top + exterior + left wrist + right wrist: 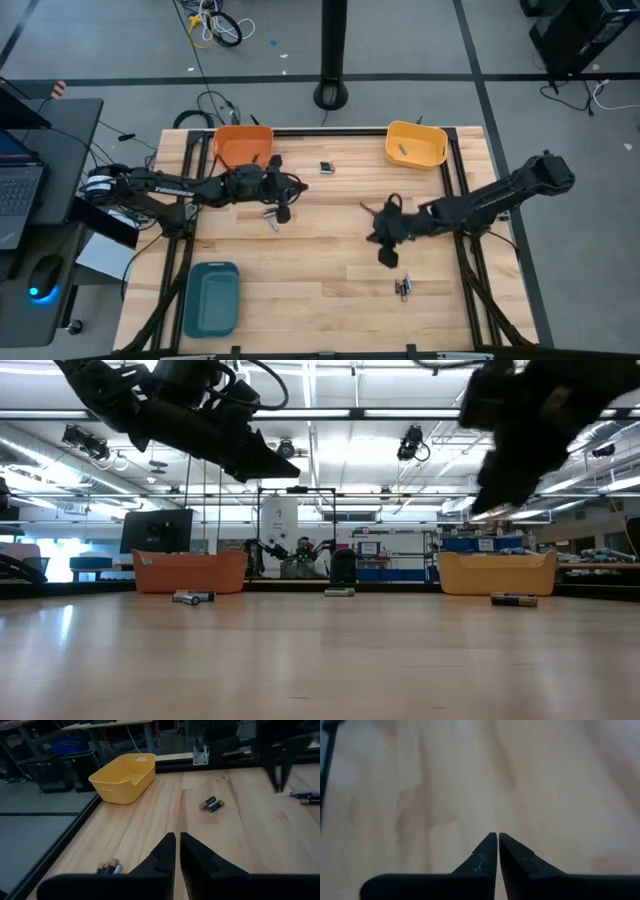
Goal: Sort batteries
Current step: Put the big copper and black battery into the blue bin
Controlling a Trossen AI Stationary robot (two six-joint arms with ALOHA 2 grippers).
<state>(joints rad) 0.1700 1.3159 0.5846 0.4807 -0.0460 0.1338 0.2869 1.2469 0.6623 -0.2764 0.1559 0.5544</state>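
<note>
**Both grippers pinched shut and empty over a table of scattered batteries**

So the big wooden table [300, 270] is taking up most of the overhead shot, with the two dark arms reaching in from either side. The left arm [170, 185] is stretching across the far part of the table, and the right arm [500, 195] is angling in toward the middle.

Three trays are sitting on the table: a teal tray [211, 297] at the near left corner, an orange tray [243, 146] at the far left, and a yellow tray [416, 144] at the far right, which seems to be holding one small battery.

The left gripper [283, 212] is hanging above the wood just in front of the orange tray. Its fingers [165, 852] are sitting nearly together with only a thin slit between them, and nothing is in there. The right gripper [388, 257] is hovering near the table's centre, and its fingers [487, 851] are looking just as closed, gripping nothing, with bare wood beyond.

Now the batteries. A small cluster [270, 217] is lying right by the left gripper. A small bunch of batteries is sitting between the orange and yellow trays. Another little bunch [403, 288] is lying nearer the front edge, just past the right gripper.
</note>
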